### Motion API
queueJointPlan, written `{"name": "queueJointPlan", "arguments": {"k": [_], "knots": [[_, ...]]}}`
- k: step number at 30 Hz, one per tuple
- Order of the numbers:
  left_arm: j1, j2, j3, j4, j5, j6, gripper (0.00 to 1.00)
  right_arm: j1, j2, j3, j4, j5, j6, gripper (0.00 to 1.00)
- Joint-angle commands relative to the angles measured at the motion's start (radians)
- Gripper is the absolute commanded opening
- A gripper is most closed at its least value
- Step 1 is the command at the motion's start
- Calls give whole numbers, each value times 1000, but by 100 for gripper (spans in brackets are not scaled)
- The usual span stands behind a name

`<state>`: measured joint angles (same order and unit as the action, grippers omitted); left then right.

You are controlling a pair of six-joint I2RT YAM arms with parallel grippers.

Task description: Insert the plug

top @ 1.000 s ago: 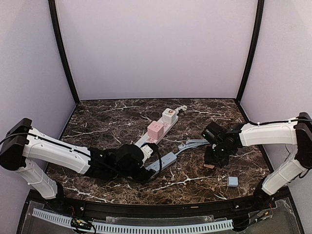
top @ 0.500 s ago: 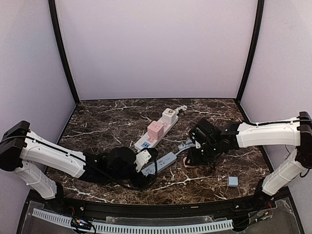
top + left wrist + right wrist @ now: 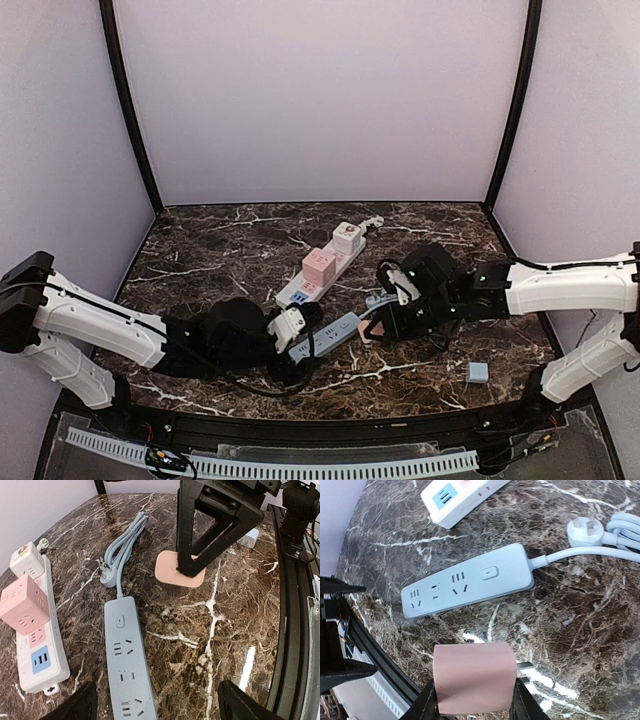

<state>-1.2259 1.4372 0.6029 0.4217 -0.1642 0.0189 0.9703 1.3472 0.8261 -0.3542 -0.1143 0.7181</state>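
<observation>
Lilac walls close in a dark, white-veined marble worktop [image 3: 200, 250]. At the left, the left gripper [image 3: 287, 338] has drawn back a little toward its own side over the last second. Its jaws stand wide, with the near end of the blue-grey power strip [image 3: 127, 665] lying between them, unpinched. Behind it the white power strip [image 3: 322, 270] with its pink and white cube adapters has not moved. The real change is further right: the right gripper [image 3: 385, 325], clamped on the pink plug [image 3: 472, 682], has swung in from the right side of the worktop. It now hangs low just beside the strip's cord end, near the strip's own loose plug [image 3: 107, 575]. Whether the pink plug touches the marble I cannot tell. Its prongs [image 3: 524, 666] stick out sideways rather than toward the sockets. Transport looks nearly done, then, and turning, lining up and pressing in are probably still to come. A small blue-grey cube [image 3: 477, 372] sits well apart at far right.
</observation>
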Motion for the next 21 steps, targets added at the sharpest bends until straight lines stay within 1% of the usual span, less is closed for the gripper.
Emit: {"name": "queueJointPlan", "arguments": {"k": [1, 4, 10, 14, 21], "knots": [[-5, -42, -12, 43, 48, 121, 83, 21, -45, -48, 105, -79, -88, 6], [-6, -59, -13, 53, 47, 193, 83, 24, -74, -68, 128, -85, -101, 6], [-14, -61, 11, 78, 49, 256, 82, 25, -97, -86, 174, -108, -78, 6], [-26, -11, 75, 57, 19, 272, 82, 26, -98, -90, 188, -107, -57, 6], [-56, 129, 200, 53, -68, 280, 81, 31, -89, -90, 212, -88, 5, 3]]}}
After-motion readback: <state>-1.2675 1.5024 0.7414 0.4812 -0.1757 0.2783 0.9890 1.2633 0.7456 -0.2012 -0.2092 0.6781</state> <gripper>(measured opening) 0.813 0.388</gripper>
